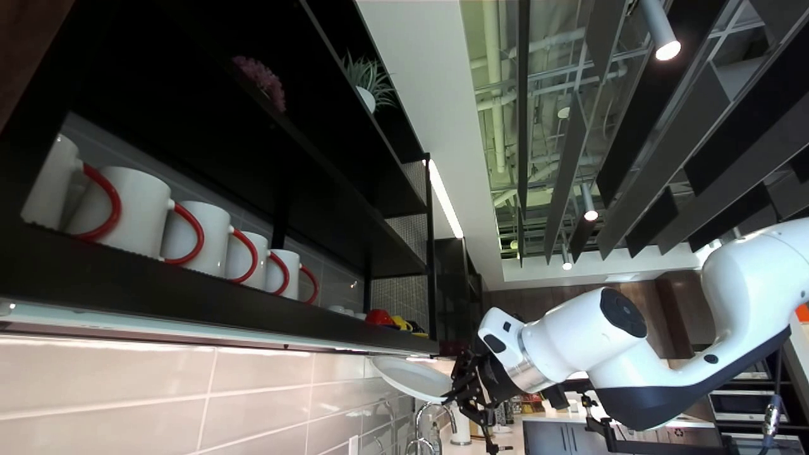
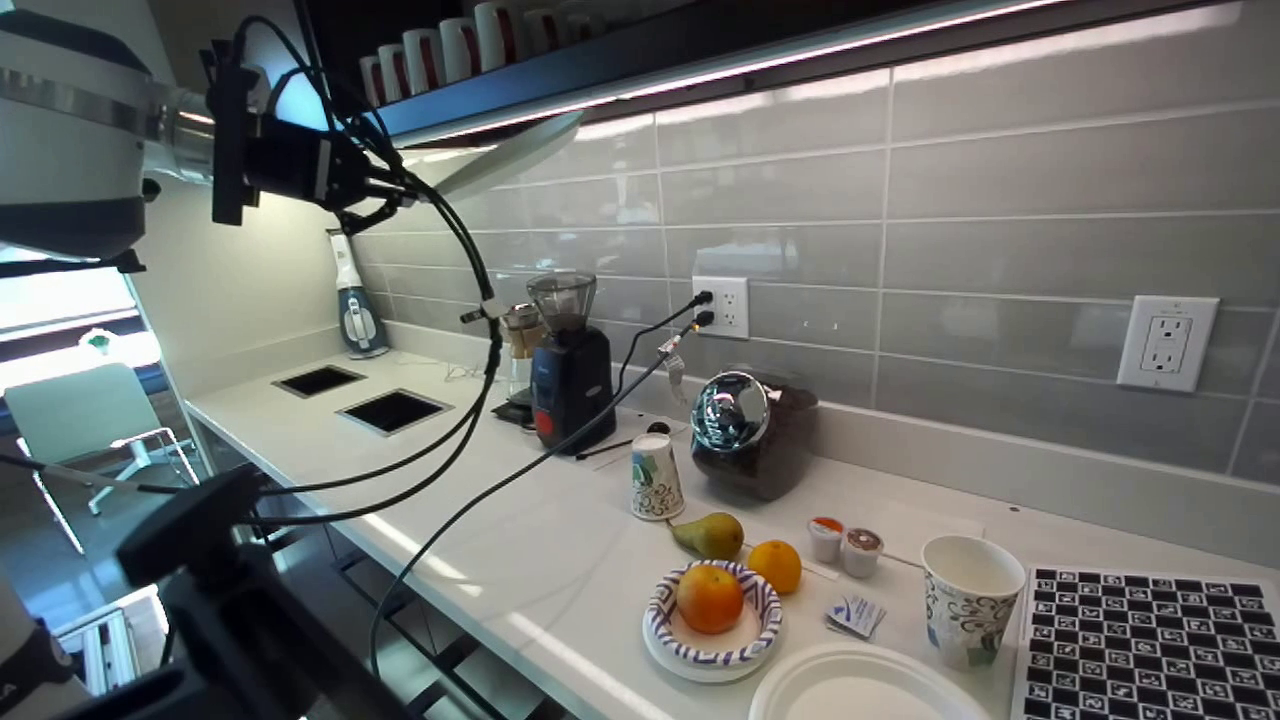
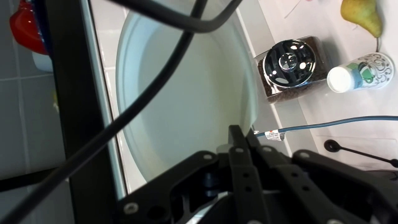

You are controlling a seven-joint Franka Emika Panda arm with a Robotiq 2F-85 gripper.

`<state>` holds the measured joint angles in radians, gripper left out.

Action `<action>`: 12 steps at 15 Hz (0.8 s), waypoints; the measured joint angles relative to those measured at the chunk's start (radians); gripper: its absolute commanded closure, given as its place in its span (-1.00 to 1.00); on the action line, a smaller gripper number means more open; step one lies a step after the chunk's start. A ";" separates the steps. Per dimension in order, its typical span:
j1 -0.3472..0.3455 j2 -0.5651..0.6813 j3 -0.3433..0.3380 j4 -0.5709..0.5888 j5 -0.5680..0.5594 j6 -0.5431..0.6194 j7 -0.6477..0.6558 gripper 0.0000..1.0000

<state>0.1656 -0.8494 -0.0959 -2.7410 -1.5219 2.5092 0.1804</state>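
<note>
My gripper [image 3: 245, 133] is shut on the rim of a white round plate [image 3: 192, 93], with the rim pinched between the fingertips. The gripper also shows in both exterior views [image 1: 452, 395] [image 2: 412, 195]. The plate is tilted and held in the air, high above the counter and close to the tiled wall; it also shows in both exterior views [image 1: 411, 378] [image 2: 520, 150]. It is just below the black shelf [image 1: 189, 287]. In the wrist view the shelf's lit edge [image 3: 98, 71] runs along the plate's left side. Black cables hide part of the plate there.
White mugs with red handles [image 1: 197, 235] line the shelf, with a red cup [image 1: 379, 317] at its far end. Below, the counter holds a coffee grinder [image 2: 572, 380], a jar [image 2: 760, 440], a paper cup [image 2: 655, 480] and fruit. Loose cables [image 2: 470, 400] hang from the arm.
</note>
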 measured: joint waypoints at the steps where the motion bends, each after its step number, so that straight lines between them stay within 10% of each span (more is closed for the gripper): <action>1: -0.001 -0.021 0.011 0.000 0.012 -0.011 -0.013 0.99; 12: -0.013 -0.162 0.039 0.042 0.029 -0.077 -0.061 0.99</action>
<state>0.1523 -1.0109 -0.0565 -2.6995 -1.4930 2.4326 0.1194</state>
